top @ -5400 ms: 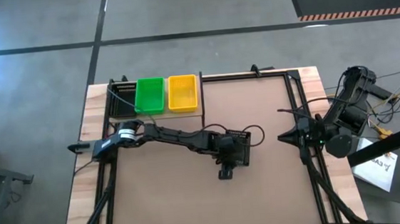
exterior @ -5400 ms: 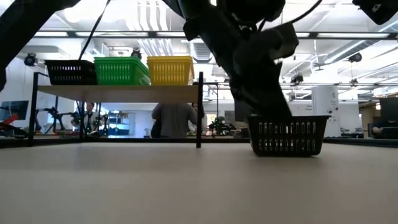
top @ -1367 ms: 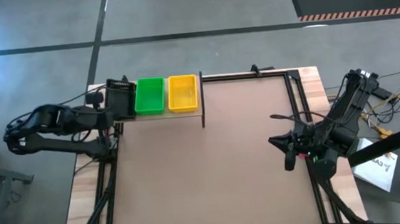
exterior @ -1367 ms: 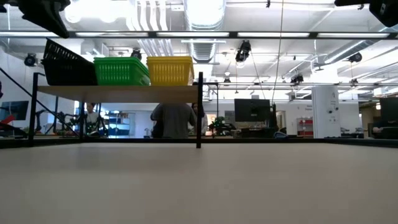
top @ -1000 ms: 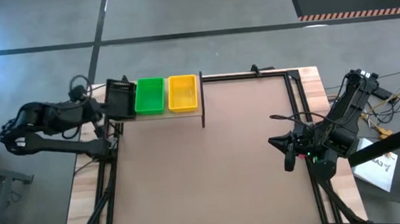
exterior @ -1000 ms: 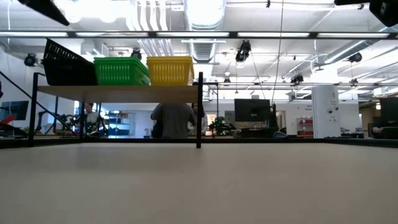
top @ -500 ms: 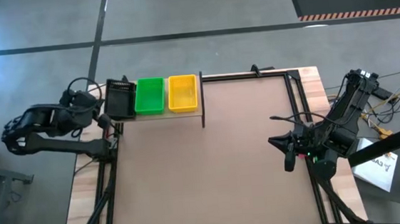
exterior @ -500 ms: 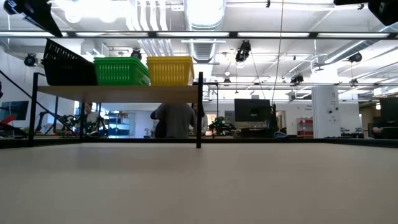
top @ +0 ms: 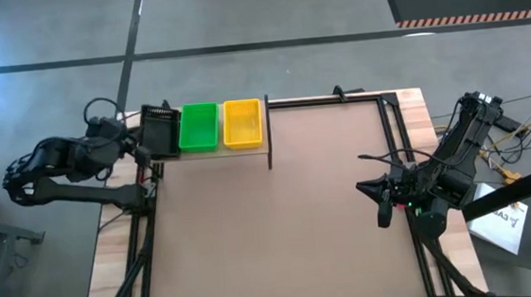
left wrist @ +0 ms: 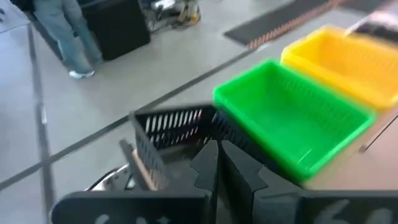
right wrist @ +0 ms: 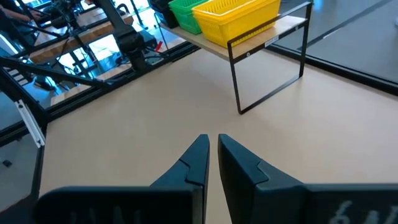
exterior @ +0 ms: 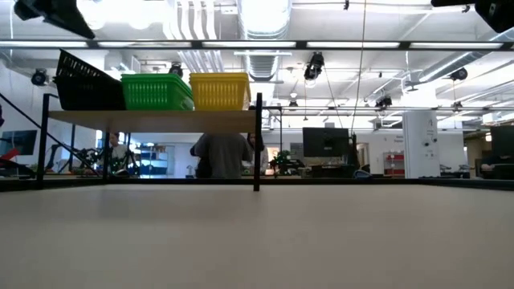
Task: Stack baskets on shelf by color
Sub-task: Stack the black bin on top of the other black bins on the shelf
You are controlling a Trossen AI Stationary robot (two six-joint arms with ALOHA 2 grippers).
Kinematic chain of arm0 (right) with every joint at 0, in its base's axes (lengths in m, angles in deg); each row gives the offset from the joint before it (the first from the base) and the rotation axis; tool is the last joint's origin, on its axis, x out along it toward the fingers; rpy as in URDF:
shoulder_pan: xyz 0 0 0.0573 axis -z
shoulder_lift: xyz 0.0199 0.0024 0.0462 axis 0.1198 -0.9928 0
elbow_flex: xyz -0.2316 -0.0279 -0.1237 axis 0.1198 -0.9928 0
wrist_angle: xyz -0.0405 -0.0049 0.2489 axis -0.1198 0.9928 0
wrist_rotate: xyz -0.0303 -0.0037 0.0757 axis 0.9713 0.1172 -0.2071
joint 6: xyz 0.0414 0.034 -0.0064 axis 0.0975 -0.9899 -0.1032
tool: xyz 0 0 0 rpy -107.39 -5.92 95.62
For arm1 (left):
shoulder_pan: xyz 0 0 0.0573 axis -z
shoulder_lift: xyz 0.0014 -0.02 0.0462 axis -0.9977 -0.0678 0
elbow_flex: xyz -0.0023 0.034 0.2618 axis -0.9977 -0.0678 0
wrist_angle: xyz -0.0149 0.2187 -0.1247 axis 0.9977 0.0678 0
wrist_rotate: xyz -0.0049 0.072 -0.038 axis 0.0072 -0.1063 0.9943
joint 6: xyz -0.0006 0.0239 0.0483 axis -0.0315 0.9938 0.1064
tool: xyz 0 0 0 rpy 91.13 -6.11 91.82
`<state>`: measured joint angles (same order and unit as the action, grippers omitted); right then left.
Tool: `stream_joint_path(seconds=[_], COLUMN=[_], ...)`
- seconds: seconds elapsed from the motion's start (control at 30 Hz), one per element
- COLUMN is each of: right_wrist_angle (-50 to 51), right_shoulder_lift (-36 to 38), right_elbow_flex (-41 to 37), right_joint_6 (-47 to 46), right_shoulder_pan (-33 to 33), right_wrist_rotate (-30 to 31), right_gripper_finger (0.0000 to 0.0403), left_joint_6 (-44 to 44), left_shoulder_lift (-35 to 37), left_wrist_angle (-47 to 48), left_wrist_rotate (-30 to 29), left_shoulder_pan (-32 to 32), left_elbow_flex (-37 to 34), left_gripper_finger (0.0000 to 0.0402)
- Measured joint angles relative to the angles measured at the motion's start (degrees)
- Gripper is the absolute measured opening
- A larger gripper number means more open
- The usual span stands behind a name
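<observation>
On the pale shelf (exterior: pixel 161 120) at the table's far left stand a yellow basket (top: pixel 243 122), a green basket (top: pixel 198 127) and a black basket (top: pixel 160 130) in a row. In the low view the black basket (exterior: pixel 80 83) sits tilted, its left end raised. My left gripper (top: pixel 138 143) is shut, above the shelf at the black basket's left end (left wrist: pixel 171 124). My right gripper (top: pixel 381 202) hangs shut over the table's right side, holding nothing. My left gripper (left wrist: pixel 219 144) has its shut fingertips right at the black basket's left end wall, coming from the table's left and slanting a little down. I cannot tell whether they touch it.
The shelf's black front post (top: pixel 269 156) stands on the brown tabletop (top: pixel 282 233). A black frame runs along the table's far and right edges (top: pixel 392 129). People stand in the room beyond the shelf (exterior: pixel 221 156).
My left gripper has rolled about its own pointing line, moved up from over the table's middle to the black basket's left end, and shut. The black basket is now tilted.
</observation>
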<state>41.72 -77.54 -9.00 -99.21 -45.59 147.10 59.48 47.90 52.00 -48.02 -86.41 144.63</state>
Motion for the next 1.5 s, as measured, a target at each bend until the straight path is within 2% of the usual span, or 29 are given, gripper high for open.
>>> stream_joint_path(seconds=[0.27, 0.53, 0.7, 0.8, 0.93, 1.1, 1.2, 1.33, 1.5], right_wrist_angle=[0.0, 0.0, 0.0, 0.0, 0.0, 0.0, 0.0, 0.2, 0.3], right_shoulder_lift=[0.0, 0.0, 0.0, 0.0, 0.0, 0.0, 0.0, 0.0, 0.0], right_elbow_flex=[0.0, 0.0, 0.0, 0.0, 0.0, 0.0, 0.0, 0.0, 0.0], right_joint_6=[0.9, 1.2, 1.4, 1.4, 1.4, 2.4, 3.7, 5.2, 7.7], right_shoulder_pan=[0.0, 0.0, 0.0, 0.0, 0.0, 0.0, 0.0, 0.0, 0.0], right_wrist_rotate=[0.0, -0.1, -0.1, -0.1, -0.1, -0.1, -0.1, -0.1, -0.1], right_gripper_finger=[0.0027, 0.0027, 0.0027, 0.0027, 0.0027, 0.0027, 0.0027, 0.0027, 0.0027], left_joint_6=[-10.1, -10.7, -18.9, -19.5, -20.5, -29.0, -36.1, -43.9, -45.1], left_shoulder_lift=[1.3, 2.5, 3.3, 3.3, 3.3, 3.3, 2.5, 1.9, 2.0], left_wrist_angle=[7.8, 6.7, -0.5, -2.6, -2.6, 0.7, 5.2, 10.5, 10.5], left_wrist_rotate=[-1.1, -1.3, -1.3, -1.7, -1.8, -1.8, -1.8, -1.3, -1.0], left_shoulder_pan=[0.0, 0.0, 0.0, 0.0, 0.0, -0.1, -0.1, -0.1, -0.1], left_elbow_flex=[-4.2, -4.7, -2.4, -0.7, -0.2, -0.4, -0.4, -0.7, -0.9], left_gripper_finger=[0.0002, 0.0002, 0.0002, 0.0003, 0.0036, 0.0116, 0.0136, 0.0117, 0.0065])
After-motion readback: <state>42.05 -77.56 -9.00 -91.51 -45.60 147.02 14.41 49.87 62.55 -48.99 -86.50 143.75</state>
